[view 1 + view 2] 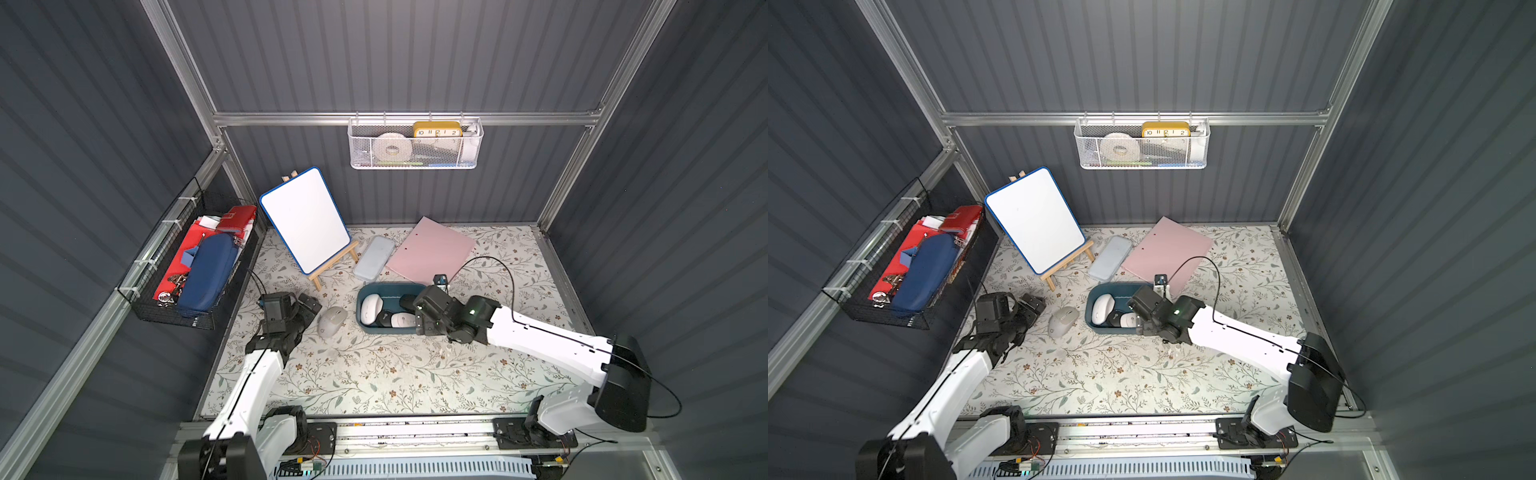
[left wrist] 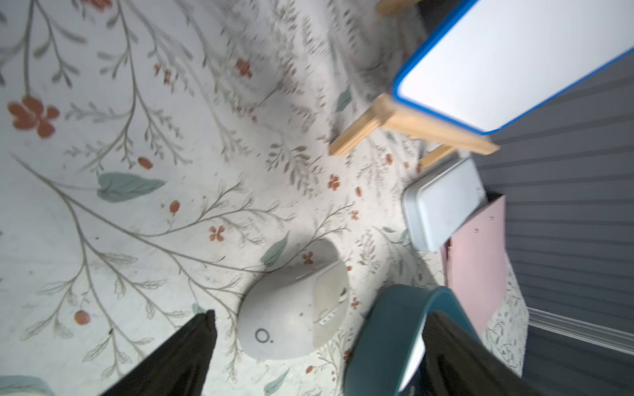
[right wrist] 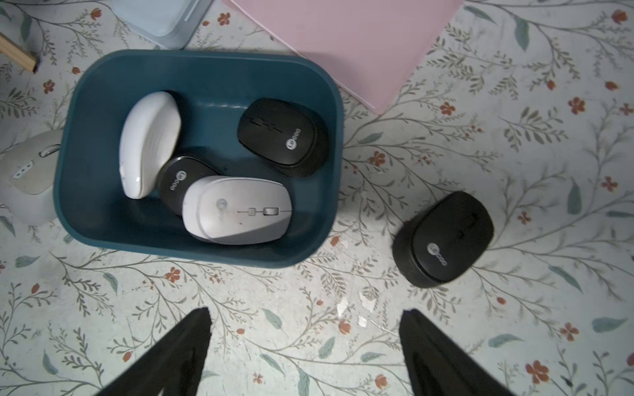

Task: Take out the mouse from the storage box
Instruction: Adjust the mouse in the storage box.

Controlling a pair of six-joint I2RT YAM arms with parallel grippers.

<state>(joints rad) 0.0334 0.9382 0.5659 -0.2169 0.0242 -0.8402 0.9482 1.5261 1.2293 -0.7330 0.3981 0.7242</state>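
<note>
storage box point(image 3: 85, 212): shallow teal-blue plastic tub, smooth, rounded corners, thick rolled rim. it sits on the floral mat point(image 1: 395, 374) about mid-table, just in front of a pale blue flat case point(image 1: 374, 257) and a pink folder point(image 1: 430, 249). four mice are inside: a glossy white ribbed mouse point(image 3: 149, 144) tilted on its side against one wall; a black mouse point(image 3: 283, 137), matte, lying flat near the opposite wall; a white mouse point(image 3: 236, 209) with a grey scroll wheel, lying partly on top of a second, half-hidden black mouse point(image 3: 176, 181). the black ones carry a small silver logo that looks like "lecoo"; the white mouse's mark is too faint to read. two mice lie outside on the mat: a grey mouse point(image 1: 332, 321) just beside the tub's left wall, domed, with a printed ring and dot at its heel, and a loose black mouse point(image 3: 444, 240) with the same silver logo near the tub's other end, seen only in the right wrist view. left gripper point(image 2: 320, 312): jaws spread wide, the grey mouse below between the fingers, not gripped. right gripper point(image 3: 307, 311): jaws wide, nothing between them, above the mat in front of the tub. behind stands a blue-edged whiteboard point(image 1: 305, 218), blank, on a wooden easel. a white mesh basket point(image 1: 415, 160) on the back wall holds a yellow clock point(image 1: 437, 129) showing 10, 11, 12, 1, 2.
</note>
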